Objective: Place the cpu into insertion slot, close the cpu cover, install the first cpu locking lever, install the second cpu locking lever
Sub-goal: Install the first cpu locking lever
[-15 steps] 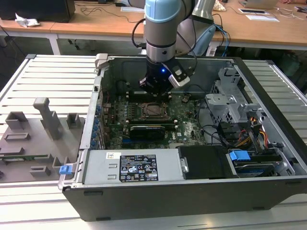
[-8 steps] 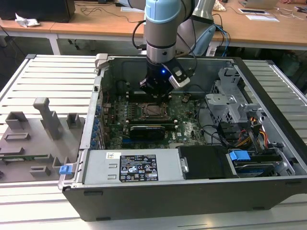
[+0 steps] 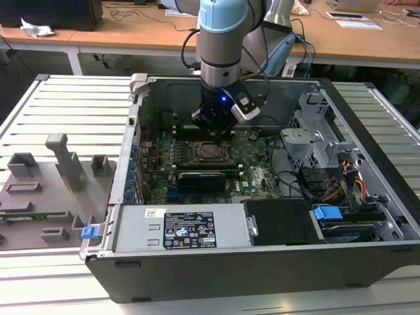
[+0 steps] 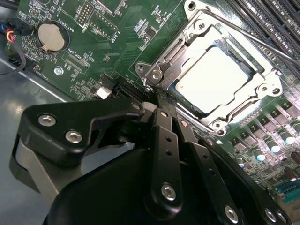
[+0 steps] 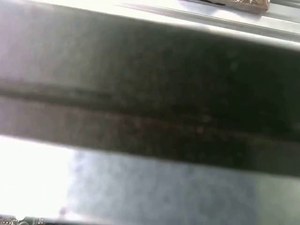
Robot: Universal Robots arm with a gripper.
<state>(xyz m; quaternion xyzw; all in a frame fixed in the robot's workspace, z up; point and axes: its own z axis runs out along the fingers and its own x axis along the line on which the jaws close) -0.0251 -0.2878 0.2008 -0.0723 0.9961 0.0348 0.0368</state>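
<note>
In the second wrist view the cpu (image 4: 213,77) lies flat in the insertion slot (image 4: 151,75), its pale metal top showing through the window of the cpu cover (image 4: 257,89). The cover is folded down over it. A thin locking lever rod (image 4: 262,42) runs along the socket's far side, next to the memory slots. My gripper (image 4: 161,99) is shut, and its black fingers (image 4: 166,140) end right at the socket's near corner. I cannot tell whether they touch a lever. In the exterior view the gripper (image 3: 214,131) hangs just above the socket (image 3: 211,151) inside the open case.
A black expansion card (image 3: 203,176) lies just in front of the socket. The power supply (image 3: 187,230) fills the case's front, and drive cages (image 3: 312,134) with cables stand at the exterior view's right. A grey fixture board (image 3: 46,187) lies outside the case on the left.
</note>
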